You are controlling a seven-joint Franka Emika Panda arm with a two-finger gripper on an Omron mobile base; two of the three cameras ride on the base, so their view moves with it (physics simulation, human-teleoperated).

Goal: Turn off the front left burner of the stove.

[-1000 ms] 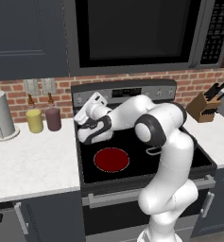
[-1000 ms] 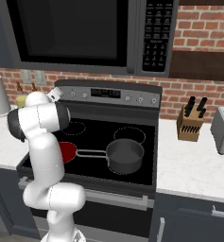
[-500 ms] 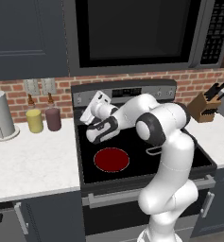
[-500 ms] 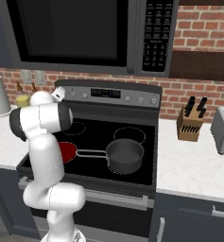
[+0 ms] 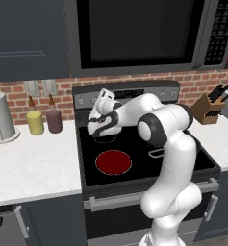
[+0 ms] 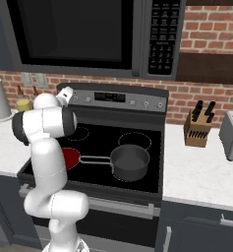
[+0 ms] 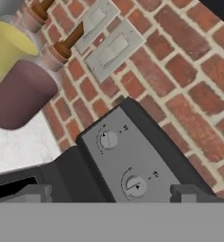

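- The stove (image 5: 149,144) is a wide range with a flat, glossy black glass top and a brushed steel back panel (image 7: 127,165); the white arm reaches across it so the jaws face that panel's left end.
- The front left burner (image 5: 113,162) is a large, solid red glowing disc, below and behind the jaws, nearer the robot; it is still on.
- A dark, round saucepan (image 6: 130,162) sits on the glass, well off to the right of the jaws.
- The white surface (image 5: 33,163) left of the stove carries two smooth bottles, one yellow (image 7: 9,47) and one maroon (image 7: 21,94), beyond the jaws to the left, against rough red brick.
- The gripper (image 5: 102,102) has its jaws spread wide, holding nothing, probably ready to straddle a knob.
- Two small round steel knobs (image 7: 108,140) (image 7: 136,186) lie just ahead of the jaws, apart from them; which one governs the red burner I cannot tell.
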